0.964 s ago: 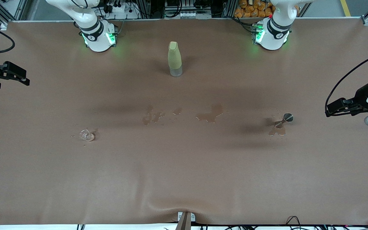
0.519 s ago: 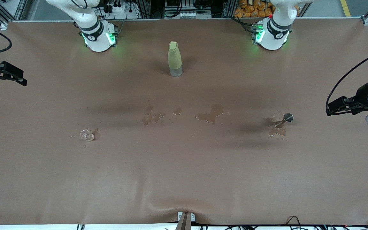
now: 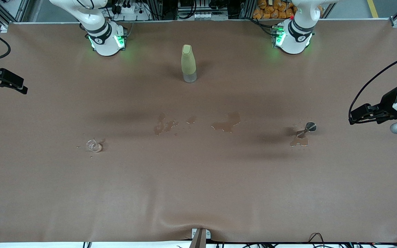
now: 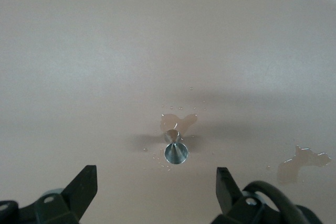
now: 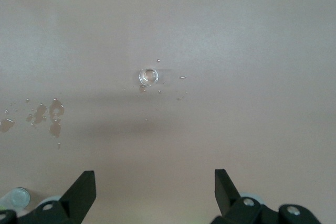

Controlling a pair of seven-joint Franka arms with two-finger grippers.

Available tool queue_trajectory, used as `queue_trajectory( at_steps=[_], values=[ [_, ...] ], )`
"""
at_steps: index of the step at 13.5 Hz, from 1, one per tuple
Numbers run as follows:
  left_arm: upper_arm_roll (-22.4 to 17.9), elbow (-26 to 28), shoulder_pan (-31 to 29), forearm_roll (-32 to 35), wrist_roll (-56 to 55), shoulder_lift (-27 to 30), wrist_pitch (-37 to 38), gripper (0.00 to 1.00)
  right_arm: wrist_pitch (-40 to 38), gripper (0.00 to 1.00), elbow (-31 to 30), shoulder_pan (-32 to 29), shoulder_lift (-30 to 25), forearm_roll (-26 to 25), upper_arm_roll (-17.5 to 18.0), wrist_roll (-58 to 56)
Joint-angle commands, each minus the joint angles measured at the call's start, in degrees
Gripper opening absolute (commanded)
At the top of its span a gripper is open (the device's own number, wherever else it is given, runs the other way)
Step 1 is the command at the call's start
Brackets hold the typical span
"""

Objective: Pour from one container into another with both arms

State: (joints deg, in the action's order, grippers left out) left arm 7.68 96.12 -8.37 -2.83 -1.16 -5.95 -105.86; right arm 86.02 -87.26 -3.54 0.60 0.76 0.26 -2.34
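The tiny clear cup [image 3: 93,146] is sitting upright on the brown bench [image 3: 198,193] toward the right arm's end, with a few small drops lying around it; the right wrist view is showing it [image 5: 148,76] from above as a round rim. The small silvery measure [image 3: 308,128] is standing upright toward the left arm's end, touching a wet patch [image 3: 299,141] that is spreading nearer to the front camera; in the left wrist view the measure [image 4: 176,151] is pointing its round mouth at the lens. Between the two, more spilled puddles [image 3: 226,123] are drying on the bench. Farther from the front camera, a tall yellow-green bottle [image 3: 188,63] is standing upright between the two bases; no label or writing is readable on anything. The right tool [image 3: 5,82] is hanging over the bench edge at its own end, fingers [image 5: 80,192] spread wide, gripping nothing. The left tool [image 3: 360,115] is hovering over its own end, near the measure, its fingers [image 4: 83,188] also standing wide apart and touching nothing.
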Motion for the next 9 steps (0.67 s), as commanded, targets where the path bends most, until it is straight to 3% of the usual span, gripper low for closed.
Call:
queue_trajectory(
  at_steps=[1, 9],
  values=[
    [0.1, 0.0, 0.1, 1.0, 0.7, 0.5, 0.7, 1.00, -0.4, 1.00, 1.5, -0.2, 0.6, -0.5, 0.4, 1.4],
    [0.1, -0.1, 0.1, 1.1, 0.9, 0.4, 0.7, 1.00, -0.4, 1.00, 1.9, -0.9, 0.6, -0.2, 0.4, 1.4]
  ],
)
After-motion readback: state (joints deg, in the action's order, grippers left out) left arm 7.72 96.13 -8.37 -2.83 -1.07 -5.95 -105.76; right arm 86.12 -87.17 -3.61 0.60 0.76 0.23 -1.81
